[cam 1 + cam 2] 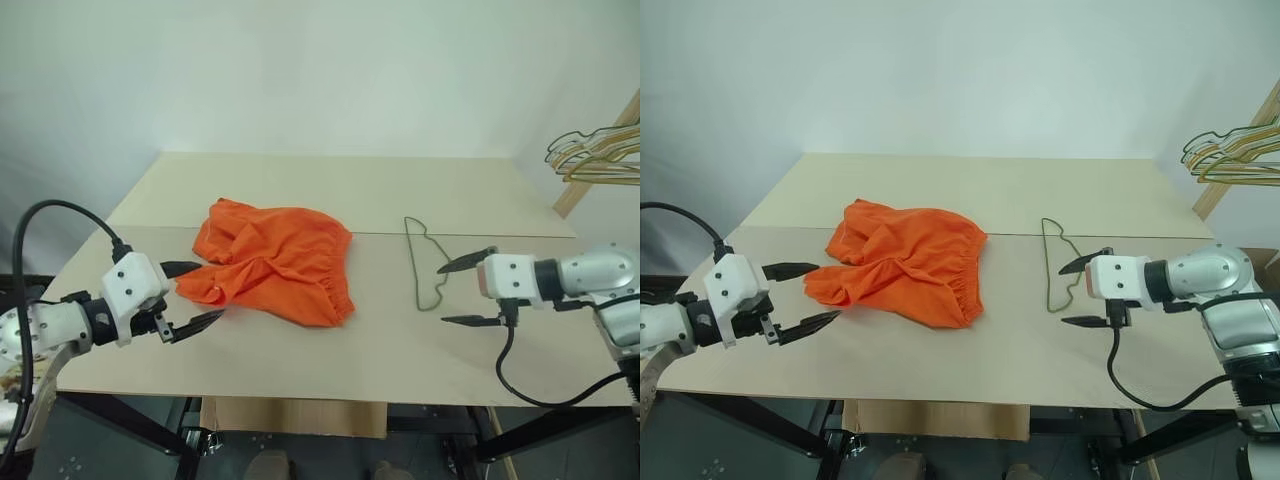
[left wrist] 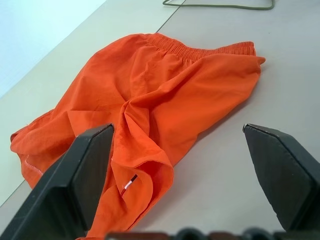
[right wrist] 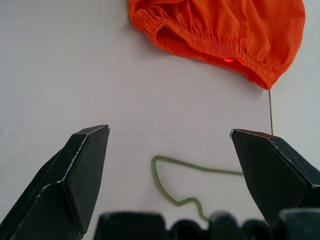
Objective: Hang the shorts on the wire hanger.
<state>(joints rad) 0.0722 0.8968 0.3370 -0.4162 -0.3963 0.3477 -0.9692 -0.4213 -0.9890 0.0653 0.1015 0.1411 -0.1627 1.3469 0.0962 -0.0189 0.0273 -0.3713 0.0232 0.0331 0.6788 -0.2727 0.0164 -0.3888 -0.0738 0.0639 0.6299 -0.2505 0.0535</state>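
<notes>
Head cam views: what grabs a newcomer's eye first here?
The shorts, a bright orange crumpled heap, lie mid-table on the pale tabletop. To their right lies the wire hanger, thin and greenish, flat on the table and apart from the fabric. The left gripper is open at the shorts' near-left corner; the right gripper is open beside the hanger. A bunch of golden and dark hangers hangs at far right.

shorts [image 1: 275,258]: bright plain orange, small red-and-white label | wire hanger [image 1: 424,262]: dull greenish-grey | table [image 1: 330,190]: pale beige | hanger bunch [image 1: 598,152]: golden and dark green | pincer fingers [image 1: 465,262]: black, on white housings
</notes>
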